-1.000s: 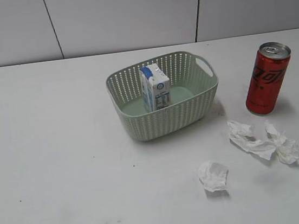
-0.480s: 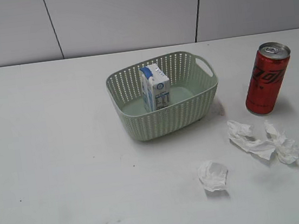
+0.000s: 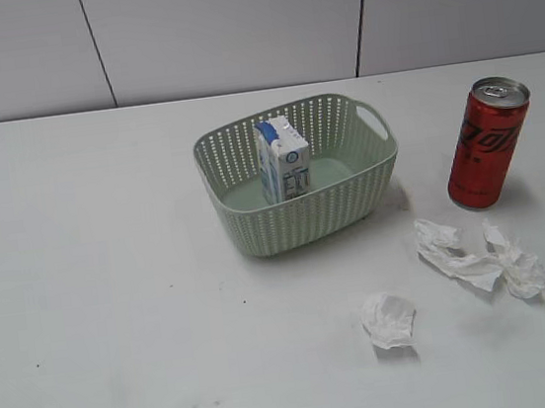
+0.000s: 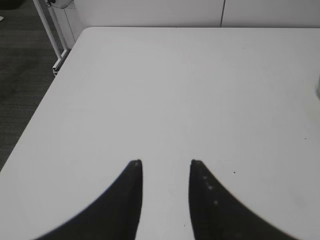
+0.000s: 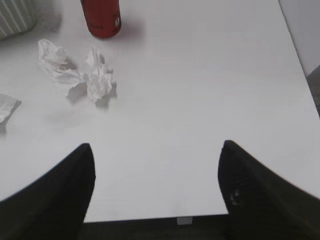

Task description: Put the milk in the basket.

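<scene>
Both grippers are out of the exterior view, so we judge them from the wrist views alone. We find the left gripper (image 4: 165,162) unclenched, its two dark fingers parted with bare white table (image 4: 200,90) between them and nothing grasped. We find the right gripper (image 5: 156,145) spread wide above the table near its front edge, likewise empty.

We record the milk (image 3: 283,159) standing upright inside the basket (image 3: 256,231), on the basket floor and toward its left half, blue-striped top rising a little above the rim. The basket sits near the middle of the table, cut-out handle facing right.

We note a red soda can (image 3: 487,143) upright to the right of the basket, apart from it. Crumpled tissues (image 3: 480,259) lie in front of the can, and a smaller tissue wad (image 3: 388,319) lies nearer the front, left of them.
</scene>
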